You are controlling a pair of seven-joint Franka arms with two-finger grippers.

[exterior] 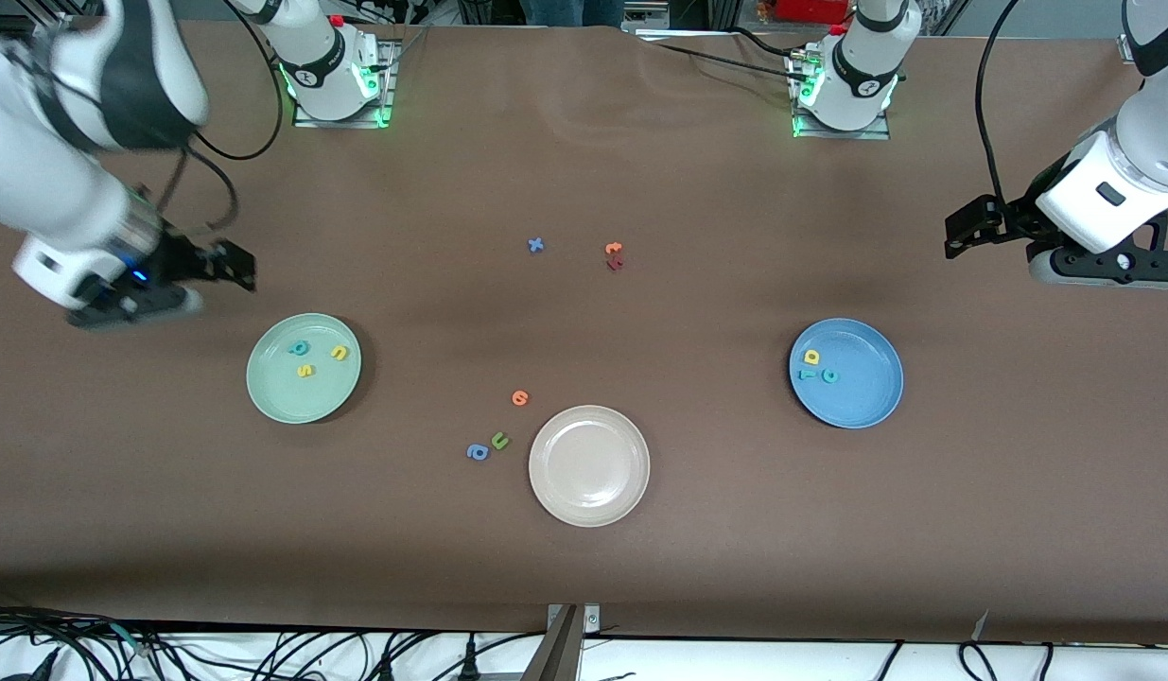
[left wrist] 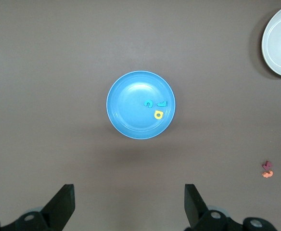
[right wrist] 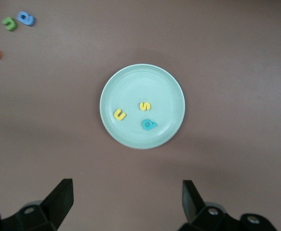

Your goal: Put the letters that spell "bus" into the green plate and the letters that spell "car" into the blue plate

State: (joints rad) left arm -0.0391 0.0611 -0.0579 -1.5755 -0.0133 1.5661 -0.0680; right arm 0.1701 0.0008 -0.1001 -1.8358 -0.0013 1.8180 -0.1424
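Table [exterior: 584, 567] held three plates: beige-pink plate [exterior: 589, 464] nearest the front camera, green plate [exterior: 304, 368] toward the right arm's end, blue plate [exterior: 845, 373] toward the left arm's end. Green plate carried teal b [exterior: 300, 348], yellow u [exterior: 339, 353], yellow s [exterior: 304, 371]; blue plate carried yellow a [exterior: 811, 357], teal r [exterior: 808, 374], teal c [exterior: 830, 375]. Right gripper [right wrist: 126, 202] hung over bare table beside green plate, fingers wide, empty. Left gripper [left wrist: 129, 204] likewise beside blue plate, wide, empty. Only the front view showed a blue x [exterior: 536, 245]. No readable writing.

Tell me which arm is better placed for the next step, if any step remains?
Neither: no step remains. The green plate holds b, u, s; the blue plate holds c, a, r. Left gripper and right gripper hang open, apart from the plates.
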